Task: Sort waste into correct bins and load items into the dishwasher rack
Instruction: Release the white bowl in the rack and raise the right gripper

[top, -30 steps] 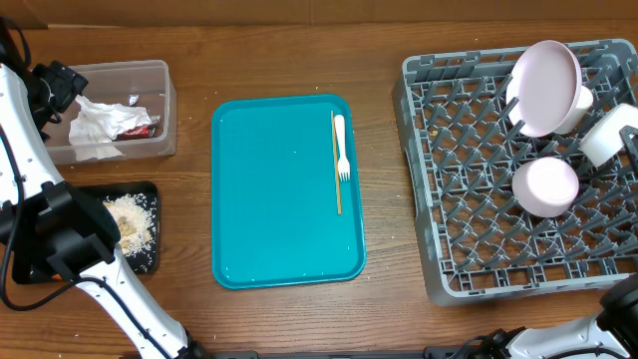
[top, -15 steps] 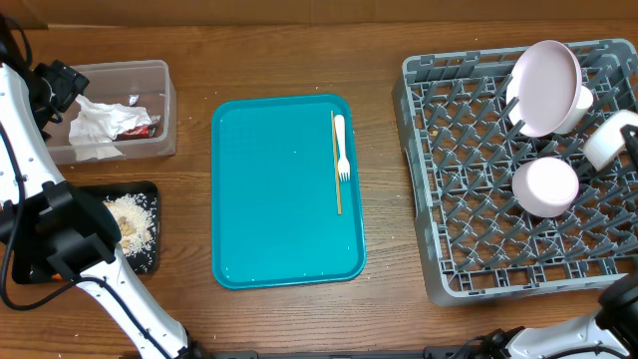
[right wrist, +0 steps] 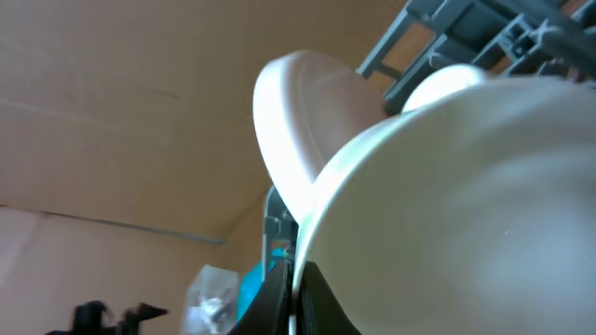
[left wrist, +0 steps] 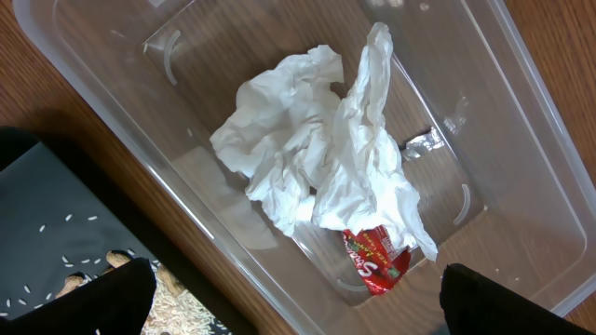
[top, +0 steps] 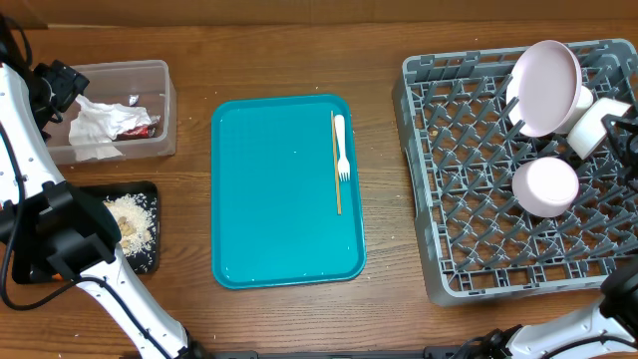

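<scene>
My right gripper (top: pixel 616 128) is shut on the rim of the small white cup (top: pixel 595 126), held tilted over the back right of the grey dishwasher rack (top: pixel 469 229). Close up, its fingertips (right wrist: pixel 321 298) pinch the cup's rim (right wrist: pixel 447 186). Just left of the cup the white plate (top: pixel 544 88) stands on edge, and a white bowl (top: pixel 545 186) lies upside down in front. My left gripper (left wrist: pixel 298 293) hangs open above the clear bin (left wrist: pixel 521 112), over the napkins (left wrist: pixel 317 158) and the red wrapper (left wrist: pixel 375 262). A white fork (top: pixel 340 145) and a wooden stick (top: pixel 336 165) lie on the teal tray (top: pixel 279 229).
The black bin (top: pixel 150 254) at the front left holds beige food scraps (top: pixel 130 216). The clear bin (top: pixel 164 72) stands behind it at the back left. The left arm (top: pixel 40 189) runs along the table's left edge.
My right gripper has carried the cup a little left and back, closer to the plate. The left gripper and everything else have stayed put.
</scene>
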Robot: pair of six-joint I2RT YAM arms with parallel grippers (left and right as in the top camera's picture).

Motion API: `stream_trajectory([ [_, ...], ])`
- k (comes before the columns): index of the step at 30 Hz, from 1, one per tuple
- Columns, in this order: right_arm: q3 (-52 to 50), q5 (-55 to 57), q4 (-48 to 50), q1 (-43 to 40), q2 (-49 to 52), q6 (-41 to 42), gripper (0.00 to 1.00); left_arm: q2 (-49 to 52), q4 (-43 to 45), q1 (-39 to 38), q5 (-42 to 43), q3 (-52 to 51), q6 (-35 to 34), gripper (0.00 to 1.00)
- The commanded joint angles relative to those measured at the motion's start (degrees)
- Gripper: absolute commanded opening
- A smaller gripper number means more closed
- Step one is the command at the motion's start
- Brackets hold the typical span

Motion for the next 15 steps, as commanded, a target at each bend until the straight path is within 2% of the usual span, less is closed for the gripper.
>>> stream_trajectory([
  [1,-0.31,6.91,-0.63,-0.35,1.22,2.86,0.06,-0.72,0.04,-0.2,-0.76,-0.15,-0.33,1.0],
  [4,-0.09,7.3,-0.96,-0.72,1.07,3.74,0.1,-0.72,0.04,-0.2,-0.76,-0.15,-0.33,1.0],
  [12,-0.09,12.09,-3.13,-4.44,-2.16,10.21,0.11,-0.72,0.04,-0.2,-0.76,-0.15,-0.33,1.0],
  [15,-0.07,14.19,-5.22,-5.62,-3.37,10.34,0.16,-0.72,0.04,-0.2,-0.76,-0.15,-0.33,1.0],
])
